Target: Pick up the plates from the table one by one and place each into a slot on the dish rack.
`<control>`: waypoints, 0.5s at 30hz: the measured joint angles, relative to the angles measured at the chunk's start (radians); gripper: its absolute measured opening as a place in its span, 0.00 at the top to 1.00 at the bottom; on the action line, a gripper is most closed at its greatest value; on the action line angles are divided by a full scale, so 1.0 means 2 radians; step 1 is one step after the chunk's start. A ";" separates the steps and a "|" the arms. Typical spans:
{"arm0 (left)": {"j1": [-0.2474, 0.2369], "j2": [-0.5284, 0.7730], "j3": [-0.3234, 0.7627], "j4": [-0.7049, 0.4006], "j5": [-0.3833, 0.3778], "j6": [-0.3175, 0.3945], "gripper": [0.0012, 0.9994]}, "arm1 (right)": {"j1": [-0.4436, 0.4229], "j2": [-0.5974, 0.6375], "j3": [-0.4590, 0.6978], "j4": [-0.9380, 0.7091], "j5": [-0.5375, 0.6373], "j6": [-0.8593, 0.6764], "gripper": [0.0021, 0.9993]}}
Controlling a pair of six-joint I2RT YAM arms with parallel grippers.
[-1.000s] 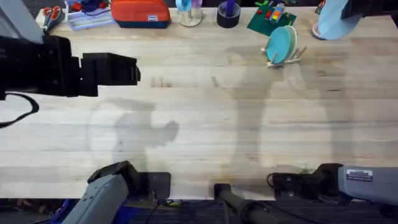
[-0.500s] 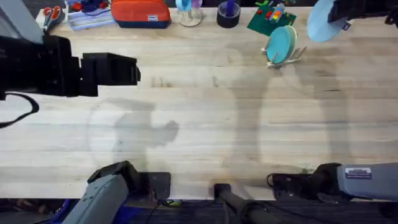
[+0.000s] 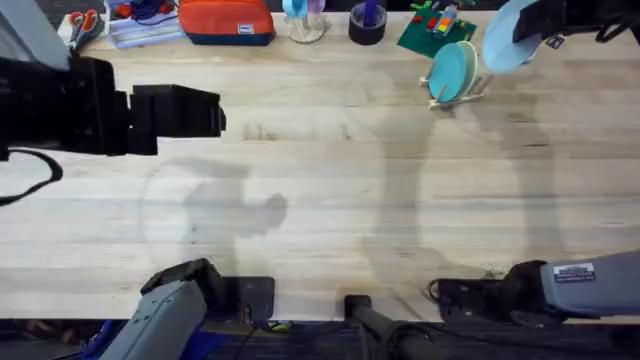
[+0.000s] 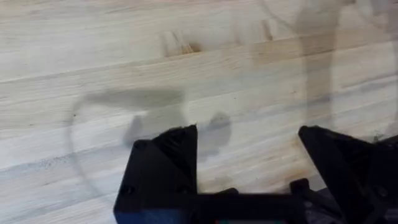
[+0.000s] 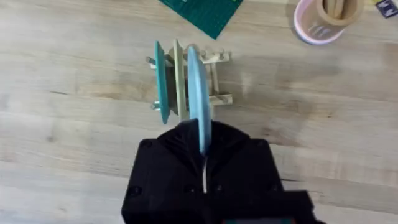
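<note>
One pale blue plate (image 5: 198, 93) is pinched on edge in the right hand (image 5: 204, 163), raised at the upper right of the overhead frame, just right of the dish rack (image 3: 462, 92). The rack stands on the bench (image 3: 330, 180) at the upper right, with a darker teal plate (image 3: 450, 70) and a cream one already upright in its slots.

In the right wrist view the held plate's edge lines up almost parallel with the teal plate (image 5: 161, 81) and the rack's dowels (image 5: 214, 78), and sits beside the cream plate next to the teal one. So the rack lies directly beyond and below the hand. Judging from this, the coming move turns on keeping the plate's flat face parallel to the dowels while lowering it into a free slot without knocking the cream plate.

The left hand (image 4: 249, 162) hangs open and empty over bare bench at the left of the overhead frame, well apart from the rack; the right arm is clearly the nearer one.
</note>
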 joint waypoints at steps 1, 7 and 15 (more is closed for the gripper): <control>0.000 0.000 0.000 0.000 0.000 0.000 0.01 | 0.000 0.003 0.000 0.000 0.000 0.000 0.97; 0.000 0.000 0.000 0.000 0.000 0.000 0.01 | 0.000 0.011 0.000 0.005 0.000 0.000 0.97; 0.000 0.000 0.000 0.000 0.000 0.000 0.01 | 0.000 0.026 0.000 0.009 0.000 0.000 0.97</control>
